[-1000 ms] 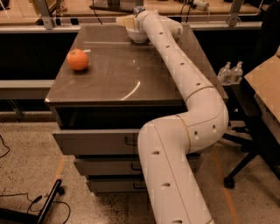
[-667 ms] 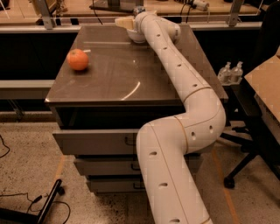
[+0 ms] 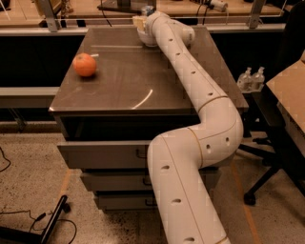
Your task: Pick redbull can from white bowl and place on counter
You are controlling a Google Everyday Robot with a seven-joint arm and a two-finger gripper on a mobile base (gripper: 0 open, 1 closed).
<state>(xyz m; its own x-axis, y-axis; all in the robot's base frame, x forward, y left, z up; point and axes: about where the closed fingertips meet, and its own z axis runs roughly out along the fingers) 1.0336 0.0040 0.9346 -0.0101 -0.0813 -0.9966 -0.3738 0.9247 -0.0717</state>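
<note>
The counter [image 3: 124, 81], a glossy grey-brown top, is carried by a grey cabinet whose top drawer is seen pulled open below its front edge. The white arm [image 3: 190, 81] is stretched from the lower middle of the view, bent at an elbow beyond the counter's right front corner, and laid diagonally across the top towards the far edge. To the right, a dark chair base [image 3: 257, 190] is seen on the speckled floor, and two small clear bottles [image 3: 251, 78] are set side by side beyond the counter's right edge. An orange fruit [image 3: 85, 65] is placed on the left part of the counter, well apart from the arm. The white bowl [image 3: 144, 40] is set near the far edge, partly covered by the wrist. The claw [image 3: 142, 21] is held directly over the bowl, its tip close above the rim; whether it is spread or closed cannot be told. A small bluish-silver shape, taken to be the redbull can [image 3: 148, 9], is seen right at the claw and above the bowl. Whether the can is gripped cannot be told, and the bowl's inside is hidden.
</note>
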